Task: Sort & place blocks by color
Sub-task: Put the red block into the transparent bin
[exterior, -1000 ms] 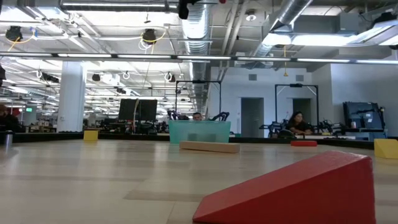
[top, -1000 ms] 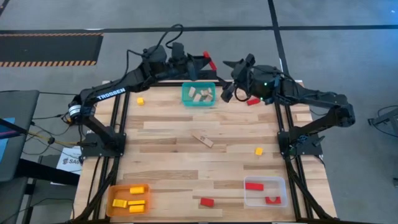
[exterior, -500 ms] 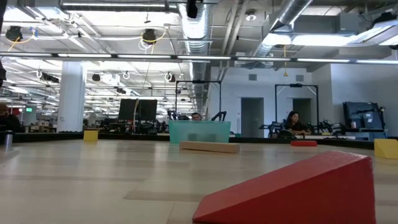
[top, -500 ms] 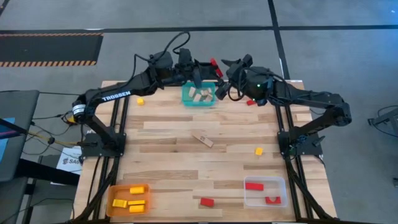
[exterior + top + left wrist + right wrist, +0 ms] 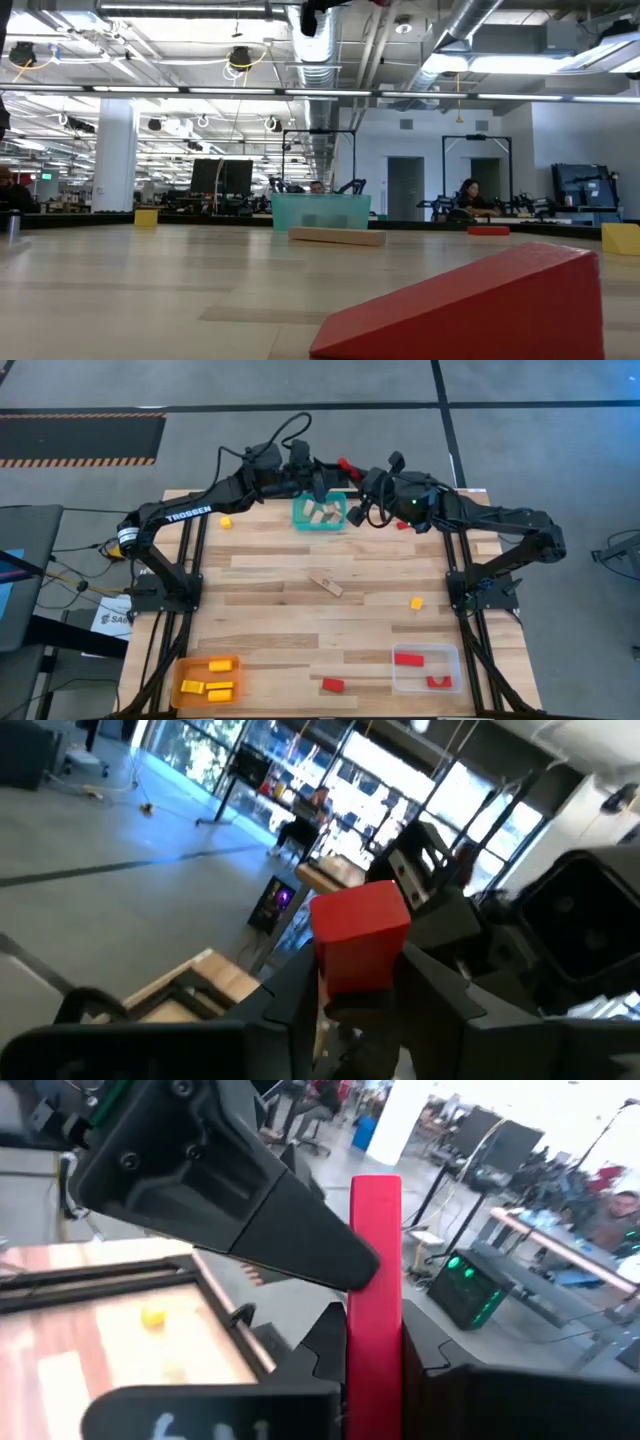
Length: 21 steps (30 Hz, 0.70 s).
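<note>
Above the table's far edge, beside the teal bin (image 5: pixel 319 512) of tan blocks, my two grippers meet on one red block (image 5: pixel 346 463). My left gripper (image 5: pixel 362 995) is starting to open on it, and my right gripper (image 5: pixel 375 1350) is shut on it from the other side. On the table lie a tan bar (image 5: pixel 325 584), two yellow cubes (image 5: pixel 227 521) (image 5: pixel 416 602) and two red blocks (image 5: pixel 333 684) (image 5: pixel 403 525). Yellow blocks lie in the orange bin (image 5: pixel 207 679), red ones in the clear bin (image 5: pixel 426 667). My left gripper is loosening its two fingers around the red block's lower part (image 5: pixel 352 982). The block sticks out past the fingertips, clear of the table. My right gripper pinches the same block across its thin sides (image 5: pixel 375 1315) between its fingers (image 5: pixel 325 1342), coming from the table's right. The block's end stands out beyond them, in the air.
The teal bin stands just under the two grippers. In the low view a red wedge (image 5: pixel 470 305) lies close to the camera, with the tan bar (image 5: pixel 336 236) and the teal bin (image 5: pixel 320 211) farther off. People sit in the room behind.
My left gripper has carried the red block toward the table's right, over the teal bin's far side. My right gripper has closed on it, and the block now stands between its fingers.
</note>
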Tool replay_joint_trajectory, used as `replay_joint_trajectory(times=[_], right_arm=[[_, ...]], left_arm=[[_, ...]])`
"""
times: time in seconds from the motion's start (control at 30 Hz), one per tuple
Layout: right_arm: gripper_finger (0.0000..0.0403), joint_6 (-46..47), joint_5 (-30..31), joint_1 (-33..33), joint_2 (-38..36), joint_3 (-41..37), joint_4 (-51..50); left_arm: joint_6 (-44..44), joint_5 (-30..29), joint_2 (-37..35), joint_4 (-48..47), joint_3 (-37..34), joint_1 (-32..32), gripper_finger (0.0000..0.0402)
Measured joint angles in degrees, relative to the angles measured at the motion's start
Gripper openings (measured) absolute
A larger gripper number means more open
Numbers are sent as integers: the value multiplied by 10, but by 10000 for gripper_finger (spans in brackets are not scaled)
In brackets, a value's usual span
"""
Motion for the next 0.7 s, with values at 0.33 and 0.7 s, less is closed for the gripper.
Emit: replay_joint_trajectory(times=[0.33,0.7], right_arm=[[41,214,-137,16,-31,0,-303],[46,547,-427,184,-42,-80,-575]], left_arm=[[169,81,-27,-154,1,43,195],[310,28,-47,-422,0,79,214]])
